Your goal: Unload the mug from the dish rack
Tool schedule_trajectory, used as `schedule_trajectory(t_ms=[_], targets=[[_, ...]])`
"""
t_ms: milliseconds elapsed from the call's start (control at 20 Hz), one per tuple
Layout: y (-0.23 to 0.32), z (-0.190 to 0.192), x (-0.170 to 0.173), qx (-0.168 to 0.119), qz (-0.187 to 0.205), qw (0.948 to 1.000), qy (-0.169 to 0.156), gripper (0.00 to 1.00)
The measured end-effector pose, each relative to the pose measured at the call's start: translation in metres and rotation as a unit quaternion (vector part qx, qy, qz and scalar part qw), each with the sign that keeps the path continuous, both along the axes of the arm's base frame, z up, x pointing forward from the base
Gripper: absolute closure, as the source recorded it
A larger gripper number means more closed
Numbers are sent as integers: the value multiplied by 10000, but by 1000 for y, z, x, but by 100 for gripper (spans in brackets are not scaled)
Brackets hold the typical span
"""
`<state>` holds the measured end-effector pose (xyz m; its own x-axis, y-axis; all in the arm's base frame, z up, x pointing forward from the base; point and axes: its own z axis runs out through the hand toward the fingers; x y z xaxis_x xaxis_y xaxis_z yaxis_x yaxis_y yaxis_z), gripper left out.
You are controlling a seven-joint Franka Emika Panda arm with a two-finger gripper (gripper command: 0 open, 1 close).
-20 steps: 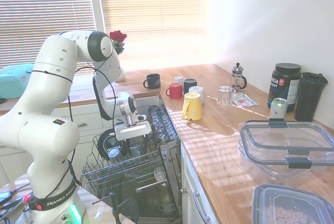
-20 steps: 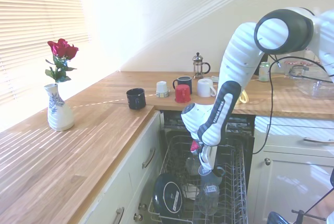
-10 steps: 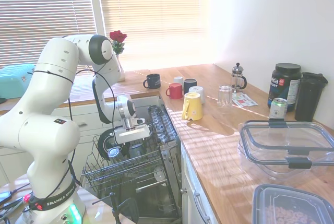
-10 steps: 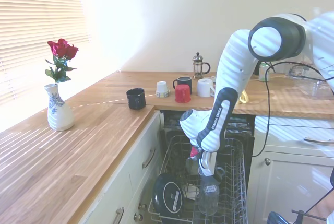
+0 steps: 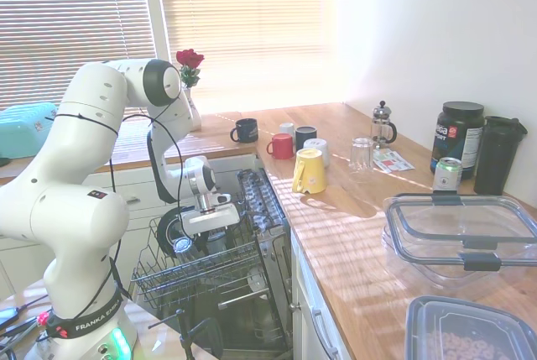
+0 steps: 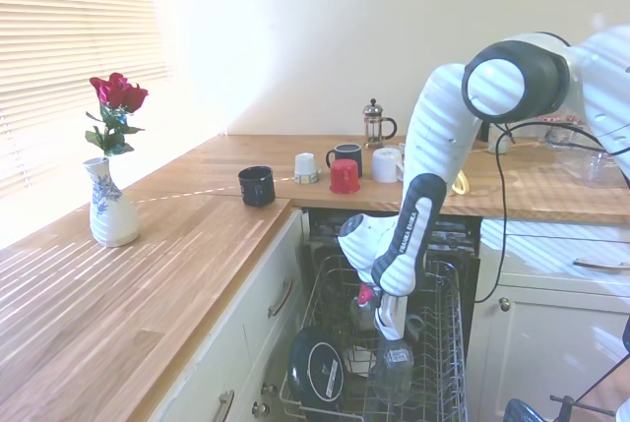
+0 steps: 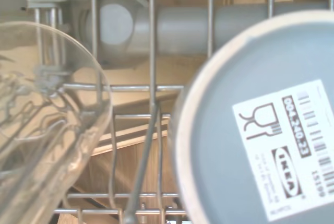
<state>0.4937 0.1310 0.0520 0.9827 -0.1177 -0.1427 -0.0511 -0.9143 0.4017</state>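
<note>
The dish rack (image 5: 168, 280) (image 6: 445, 363) is pulled out below the wooden counter. The grey mug (image 7: 250, 130) stands upside down in it, and its base with a white IKEA label fills much of the wrist view. In the second exterior view only the mug's handle side (image 6: 412, 327) shows beside the arm. My gripper (image 5: 211, 238) (image 6: 387, 322) is down inside the rack, right at the mug. The rack wires and the gripper body hide how it sits on the mug.
An upturned clear glass (image 7: 47, 119) (image 6: 392, 371) stands next to the mug, and a black round dish (image 6: 317, 368) leans beyond it. On the counter are a yellow mug (image 5: 309, 171), a red mug (image 5: 282, 146), a black mug (image 5: 246, 130) and a French press (image 5: 383, 123).
The arm has lowered steadily, bringing the gripper a little further down at the mug. The mug and glass have not moved.
</note>
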Motion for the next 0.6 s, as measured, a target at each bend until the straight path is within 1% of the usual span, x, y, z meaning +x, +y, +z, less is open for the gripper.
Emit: schedule_trajectory(t_ms=[600], targets=[[-2,0,3,-80,-114,9999,-88,100]])
